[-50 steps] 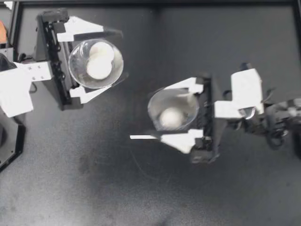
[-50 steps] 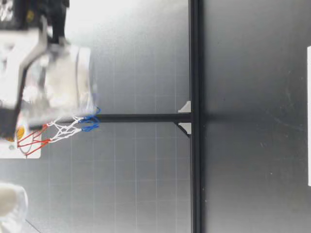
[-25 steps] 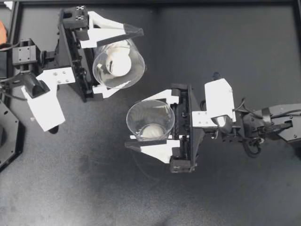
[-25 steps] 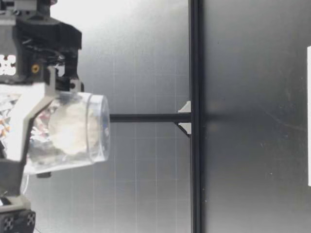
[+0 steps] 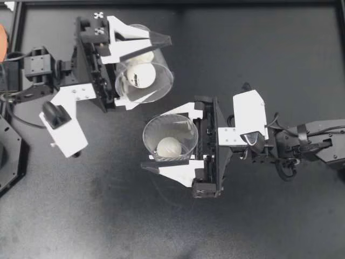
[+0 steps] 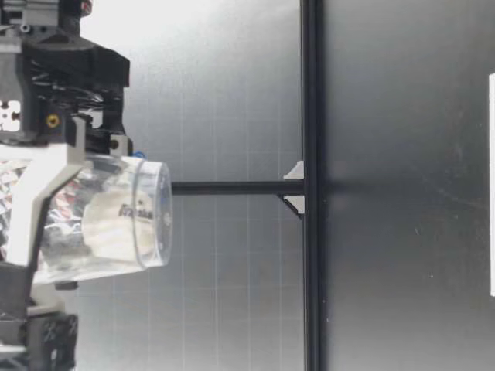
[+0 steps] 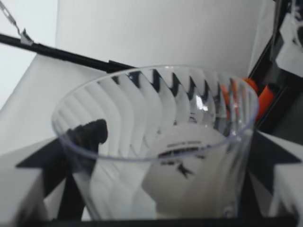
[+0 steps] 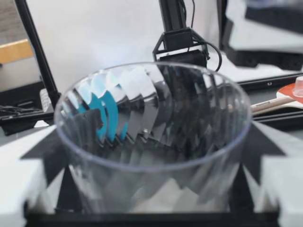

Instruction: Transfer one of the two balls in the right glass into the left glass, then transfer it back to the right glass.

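The tilted left glass (image 5: pixel 129 86) holds two white balls (image 5: pixel 144 74), the upright right glass (image 5: pixel 181 129) (clear, ribbed) a third ball (image 5: pixel 169 147).

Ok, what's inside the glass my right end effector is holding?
One white ball rests on the bottom of the right glass, clear in the top view. In the right wrist view the ribbed wall covers the bottom, so the ball is hidden there.

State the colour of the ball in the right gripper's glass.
White ball in the glass; top view shows it best.
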Robot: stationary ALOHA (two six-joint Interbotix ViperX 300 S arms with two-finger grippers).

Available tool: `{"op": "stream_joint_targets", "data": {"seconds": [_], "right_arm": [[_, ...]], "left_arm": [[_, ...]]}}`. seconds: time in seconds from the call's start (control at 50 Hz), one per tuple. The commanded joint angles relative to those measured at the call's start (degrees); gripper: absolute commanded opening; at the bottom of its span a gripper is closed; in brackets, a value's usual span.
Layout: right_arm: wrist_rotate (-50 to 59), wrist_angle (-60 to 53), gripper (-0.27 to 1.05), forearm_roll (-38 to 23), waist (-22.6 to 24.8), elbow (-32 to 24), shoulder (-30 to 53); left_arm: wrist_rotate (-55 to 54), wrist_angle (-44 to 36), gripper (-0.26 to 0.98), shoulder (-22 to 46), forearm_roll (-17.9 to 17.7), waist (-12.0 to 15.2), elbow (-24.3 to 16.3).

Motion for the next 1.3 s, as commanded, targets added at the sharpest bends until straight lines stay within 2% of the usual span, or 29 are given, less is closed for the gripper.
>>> {"op": "stream_joint_targets", "data": {"seconds": [0.0, 0.3, 0.94, 1.28], "right_arm": [[0.1, -0.7, 0.72, 0.4, 0.3, -1.8, -0.6], [0.2, -0.8, 0.72, 0.7, 0.1, -2.0, -0.3], [0.2, -0.7, 0.72, 1.3, -0.8, -2.2, -0.2], [0.2, -0.6, 0.72, 1.3, -1.3, -2.2, -0.2]], "left_arm": [[1.4, -1.1, 0.76, 0.1, 0.0, -0.9, -2.2], [6.9, -2.8, 0.76, 1.9, 0.0, -1.4, -3.6], [15.1, -6.6, 0.76, 3.5, 0.0, -1.4, -3.1], [16.0, -6.6, 0.76, 3.8, 0.0, -1.5, -2.6]]}}
